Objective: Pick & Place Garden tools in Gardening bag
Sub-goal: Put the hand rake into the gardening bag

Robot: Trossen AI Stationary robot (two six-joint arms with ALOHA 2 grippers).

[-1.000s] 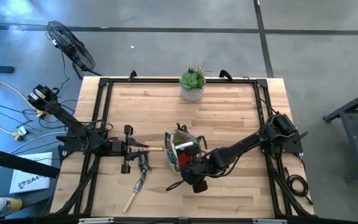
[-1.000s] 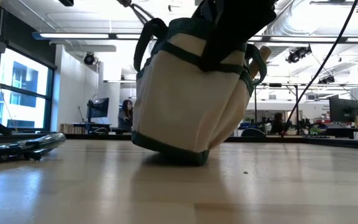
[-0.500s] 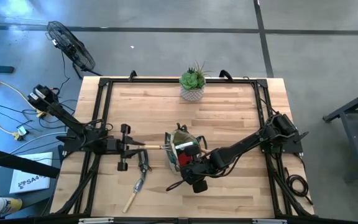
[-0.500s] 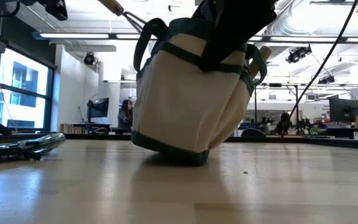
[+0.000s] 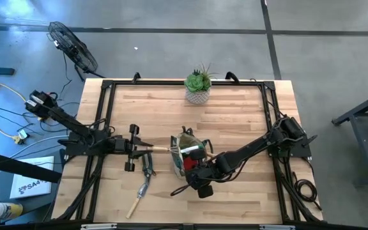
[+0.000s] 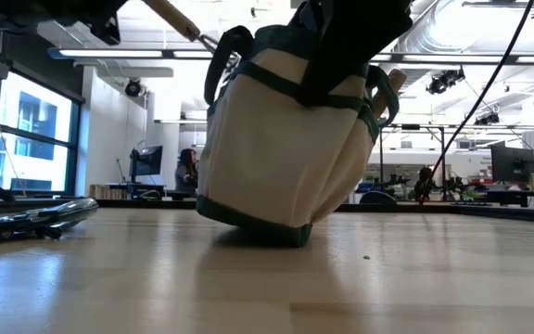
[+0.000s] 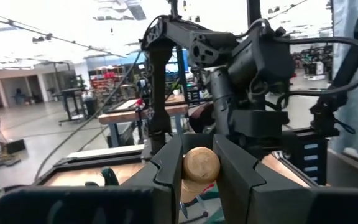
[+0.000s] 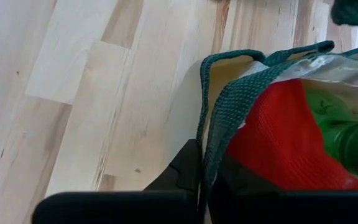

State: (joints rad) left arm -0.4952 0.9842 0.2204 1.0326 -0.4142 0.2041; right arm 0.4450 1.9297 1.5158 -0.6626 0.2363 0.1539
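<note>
Left end effector [image 5: 137, 146], wooden-handled tool [image 5: 157, 150] clamped.

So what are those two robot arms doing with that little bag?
They are packing garden tools into the gardening bag. The right gripper is shut on the bag's green rim, holding it tipped. The left gripper holds a wooden-handled tool by its handle end, pointing it at the bag's mouth. A red glove and green spray bottle are already inside. Two more tools lie on the table.
</note>
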